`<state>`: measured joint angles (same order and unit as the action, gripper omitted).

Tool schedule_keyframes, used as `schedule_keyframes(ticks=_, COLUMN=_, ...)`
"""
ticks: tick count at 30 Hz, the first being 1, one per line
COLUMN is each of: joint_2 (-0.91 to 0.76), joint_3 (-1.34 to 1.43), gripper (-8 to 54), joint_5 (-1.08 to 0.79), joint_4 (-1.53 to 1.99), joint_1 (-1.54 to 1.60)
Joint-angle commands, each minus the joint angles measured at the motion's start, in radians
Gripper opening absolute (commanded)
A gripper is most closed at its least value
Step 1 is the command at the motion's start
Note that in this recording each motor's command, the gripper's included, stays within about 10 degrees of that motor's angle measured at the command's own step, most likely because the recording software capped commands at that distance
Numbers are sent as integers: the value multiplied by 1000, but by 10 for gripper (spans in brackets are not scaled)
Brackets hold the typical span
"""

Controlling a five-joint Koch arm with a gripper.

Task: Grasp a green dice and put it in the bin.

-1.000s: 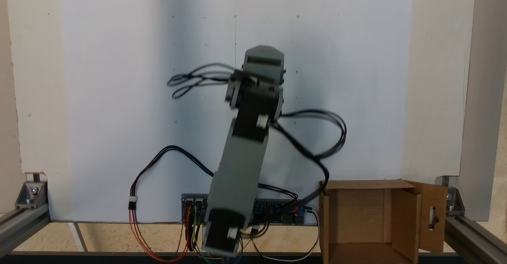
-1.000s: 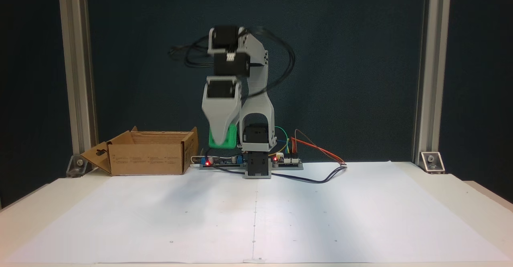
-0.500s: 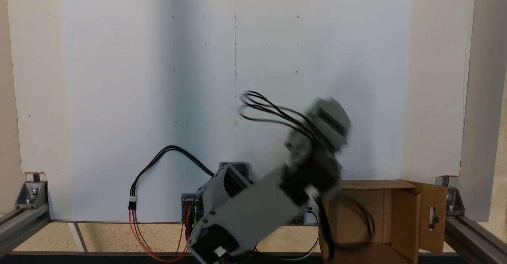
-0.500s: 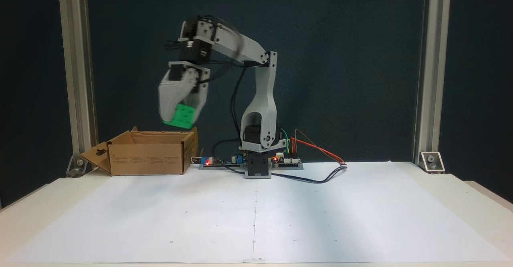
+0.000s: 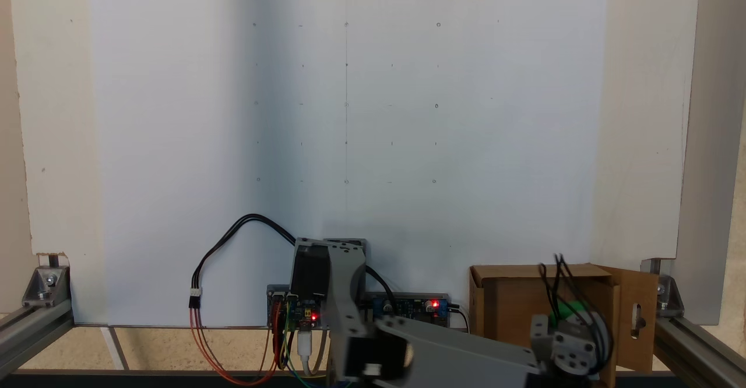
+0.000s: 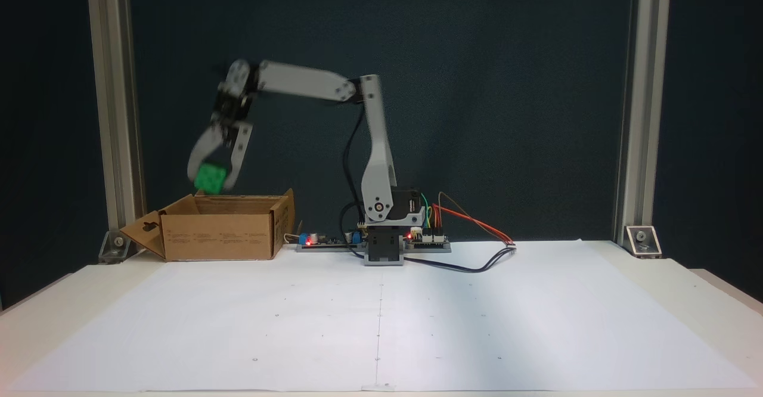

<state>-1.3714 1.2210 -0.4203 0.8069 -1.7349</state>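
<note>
The green dice (image 6: 210, 177) hangs just above the open top of the bin (image 6: 218, 236), a brown cardboard box at the back left of a fixed view. My gripper (image 6: 211, 181) points down and is shut on the dice, one finger on each side. In a fixed view from above, the bin (image 5: 513, 318) stands at the bottom right, and a bit of the green dice (image 5: 570, 309) peeks out over it from behind my wrist. The gripper's fingers are hidden there under the wrist and cables.
The arm's base and circuit boards (image 6: 393, 239) sit at the back middle of the white paper sheet (image 6: 381, 325), with loose wires (image 6: 477, 230) trailing to the right. One aluminium frame post stands close beside the bin. The bin's flap with a slot (image 5: 637, 318) sticks outward.
The arm has swung from the middle of the table over to the bin, carrying the dice. The dice now hangs directly above the bin's opening.
</note>
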Motion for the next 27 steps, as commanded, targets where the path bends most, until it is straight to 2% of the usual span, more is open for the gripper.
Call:
schedule_keyframes(ticks=1, joint_2=41, joint_3=-60, gripper=118, joint_5=-121, joint_4=-40, joint_1=-55)
schedule_keyframes(ticks=10, joint_2=86, joint_3=95, gripper=118, joint_5=-225, joint_4=-37, joint_1=-109)
schedule_keyframes(ticks=11, joint_2=86, joint_3=101, gripper=138, joint_5=-224, joint_4=-37, joint_1=-109)
schedule_keyframes(ticks=13, joint_2=86, joint_3=110, gripper=288, joint_5=-222, joint_4=-37, joint_1=-109)
schedule_keyframes(ticks=14, joint_2=86, joint_3=109, gripper=329, joint_5=-221, joint_4=-37, joint_1=-109)
schedule_keyframes(ticks=17, joint_2=2, joint_3=95, gripper=331, joint_5=-212, joint_4=-58, joint_1=-100)
schedule_keyframes(ticks=20, joint_2=-89, joint_3=37, gripper=332, joint_5=-94, joint_4=-72, joint_1=-60)
schedule_keyframes(ticks=22, joint_2=-160, joint_3=-18, gripper=360, joint_5=40, joint_4=-86, joint_1=29)
schedule_keyframes(ticks=27, joint_2=-298, joint_3=-61, gripper=418, joint_5=210, joint_4=-97, joint_1=337)
